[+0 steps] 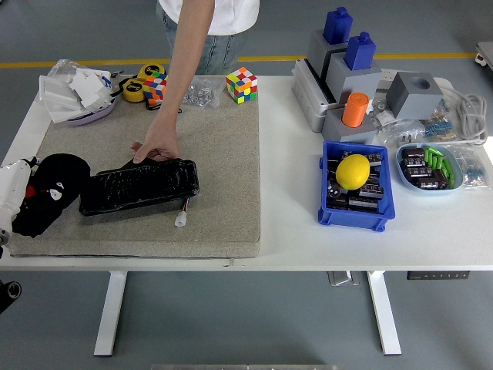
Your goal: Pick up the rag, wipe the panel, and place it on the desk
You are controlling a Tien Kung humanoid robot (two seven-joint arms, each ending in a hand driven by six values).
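A black rag (52, 189) with small white and red marks lies bunched at the left edge of the beige mat (223, 154). My left hand (21, 194) comes in from the picture's left edge, and its fingers are buried in the rag and closed on it. Just right of the rag the black panel (142, 185) lies flat on the mat, fully uncovered. A person's hand (156, 146) presses down on the panel's far edge. A small white plug (181, 220) on a thin wire hangs off the panel's near right corner. My right arm is out of the picture.
A lilac dish of white scraps (73, 92), tape rolls (135, 89), two puzzle cubes (241, 83) and a bag of screws line the back. To the right stand a blue bin with a yellow lemon (353, 171), grey fixtures (347, 77) and a tray of parts (431, 166).
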